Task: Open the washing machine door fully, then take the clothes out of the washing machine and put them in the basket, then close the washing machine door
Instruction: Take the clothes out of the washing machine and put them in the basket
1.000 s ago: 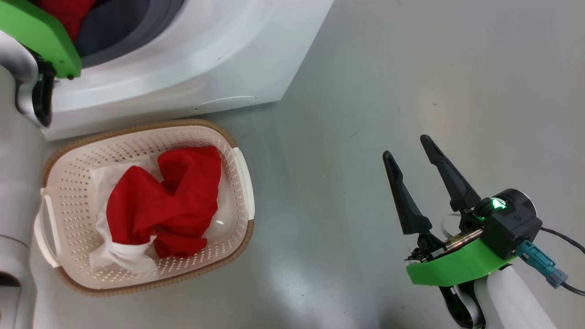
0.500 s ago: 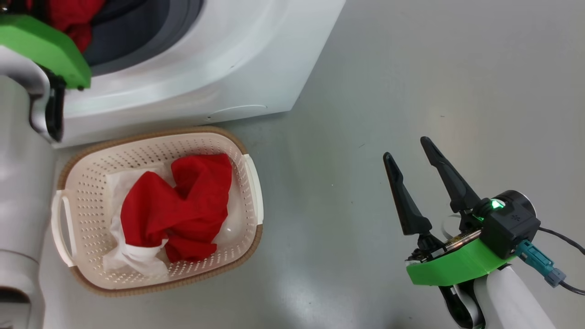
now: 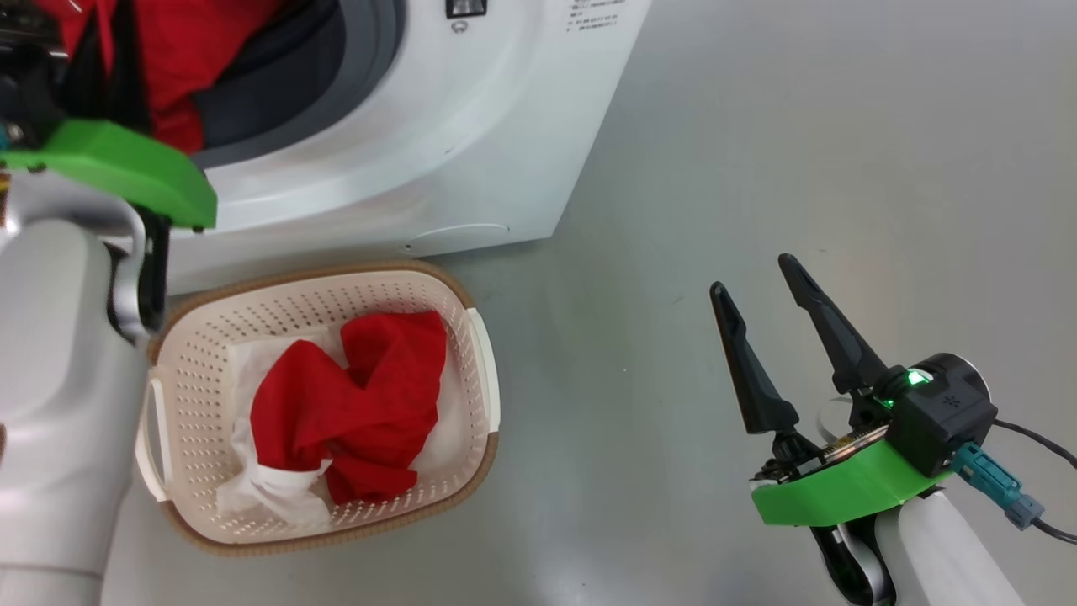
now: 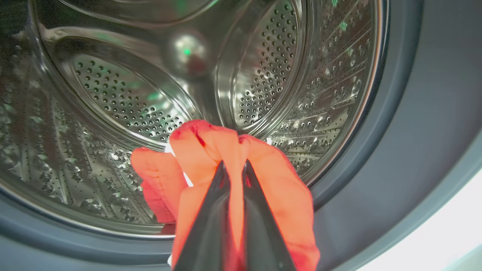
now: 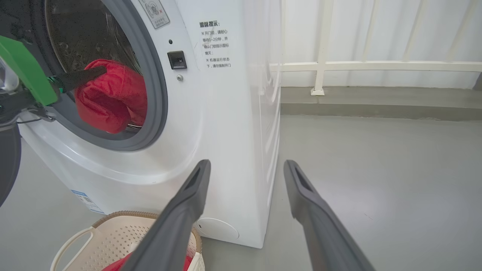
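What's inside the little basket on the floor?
Inside the basket lies crumpled red cloth, with a white cloth poking out beneath it. They cover the middle of the basket's bottom, so anything under them is hidden.

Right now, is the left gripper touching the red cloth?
Touching. The left wrist view shows the left gripper shut on the red cloth, fabric pinched between its tips.

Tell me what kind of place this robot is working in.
Probably a home laundry area, maybe a balcony or utility room: a white front-loading washing machine on a bare grey floor, a basket of clothes before it, and a white railing beyond.
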`<state>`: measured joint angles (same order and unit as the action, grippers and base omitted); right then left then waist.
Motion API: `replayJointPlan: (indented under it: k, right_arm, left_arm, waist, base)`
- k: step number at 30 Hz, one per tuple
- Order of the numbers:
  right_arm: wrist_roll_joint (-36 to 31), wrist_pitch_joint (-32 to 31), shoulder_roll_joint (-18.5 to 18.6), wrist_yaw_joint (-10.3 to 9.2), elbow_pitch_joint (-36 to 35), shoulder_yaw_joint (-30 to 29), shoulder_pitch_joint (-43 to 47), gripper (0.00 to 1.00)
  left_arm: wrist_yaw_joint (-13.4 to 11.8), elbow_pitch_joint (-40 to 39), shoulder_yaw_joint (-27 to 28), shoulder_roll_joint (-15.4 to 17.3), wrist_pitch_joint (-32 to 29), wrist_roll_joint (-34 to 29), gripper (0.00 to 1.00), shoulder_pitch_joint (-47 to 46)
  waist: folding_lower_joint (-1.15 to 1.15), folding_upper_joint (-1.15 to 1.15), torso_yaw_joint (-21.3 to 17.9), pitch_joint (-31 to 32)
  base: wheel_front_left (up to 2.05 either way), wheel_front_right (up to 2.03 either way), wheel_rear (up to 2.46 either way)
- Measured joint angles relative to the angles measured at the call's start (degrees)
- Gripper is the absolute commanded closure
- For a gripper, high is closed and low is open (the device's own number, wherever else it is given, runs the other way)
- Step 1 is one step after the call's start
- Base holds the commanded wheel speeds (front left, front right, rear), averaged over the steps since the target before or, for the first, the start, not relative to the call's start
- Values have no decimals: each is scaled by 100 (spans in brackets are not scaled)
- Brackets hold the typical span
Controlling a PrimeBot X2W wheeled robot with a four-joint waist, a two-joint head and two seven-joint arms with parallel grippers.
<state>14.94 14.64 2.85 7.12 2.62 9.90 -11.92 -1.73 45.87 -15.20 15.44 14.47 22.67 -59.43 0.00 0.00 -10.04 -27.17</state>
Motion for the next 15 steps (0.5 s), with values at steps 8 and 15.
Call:
replayJointPlan:
  k: [8,15]
  right_arm:
    - [-5,0,1,0,2,-99,145,0]
    - [-7,-1,4,0,-4,-170,153,0]
  left_arm:
    - [-334,-1344,85,35,1,3,100,1056]
    - [-609,-2416,165,40,-13,56,100,1841]
  waist:
    - [0,0,113,274]
    - [0,0,237,480]
  base:
    - [0,0,0]
    - [0,0,0]
